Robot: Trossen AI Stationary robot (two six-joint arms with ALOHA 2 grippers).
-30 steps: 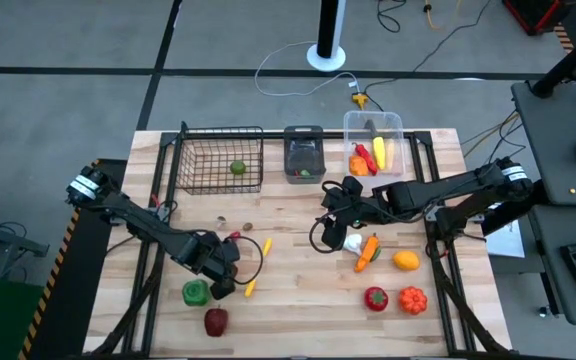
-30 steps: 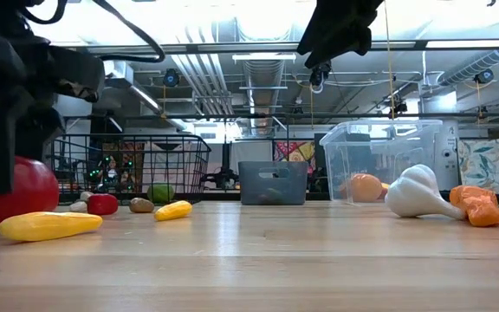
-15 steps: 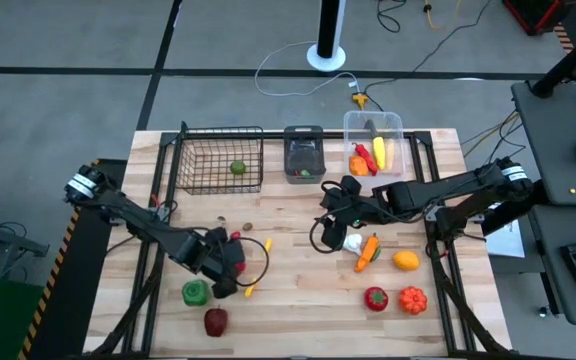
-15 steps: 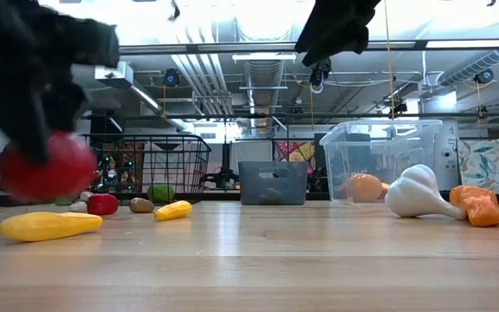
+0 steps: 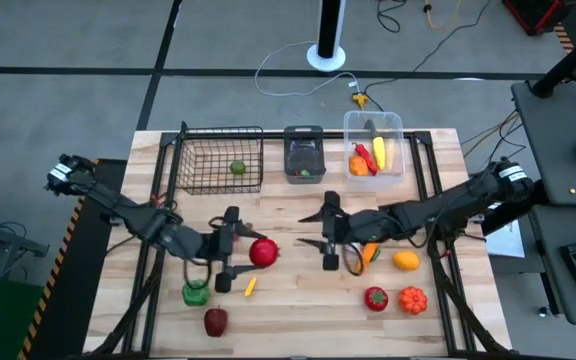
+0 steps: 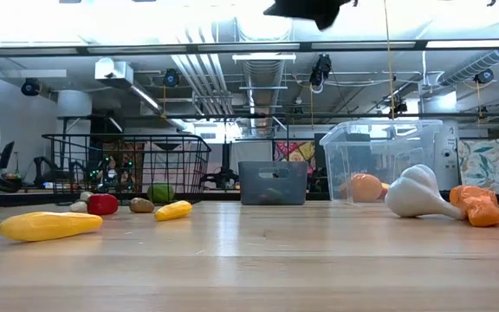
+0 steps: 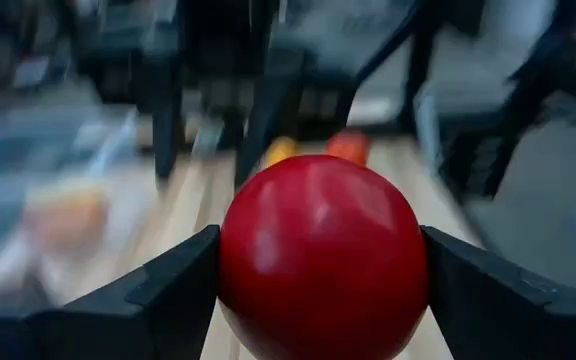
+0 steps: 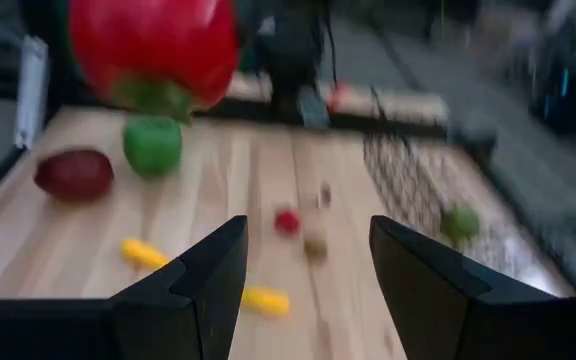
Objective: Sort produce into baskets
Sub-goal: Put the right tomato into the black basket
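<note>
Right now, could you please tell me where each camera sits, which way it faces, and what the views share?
High view: above the table, looking straight down; both arms show, the left hand shut on the red tomato.
Low view: at table height, looking level across to the mesh basket; only a dark bit of arm at the top.
Left wrist view: along its own fingers clamping the tomato.
Right wrist view: past the open right hand across the table toward the left arm.
Shared: the tomato shows in the high view and both wrist views.

The wooden table carries three baskets and scattered toy produce.
</note>
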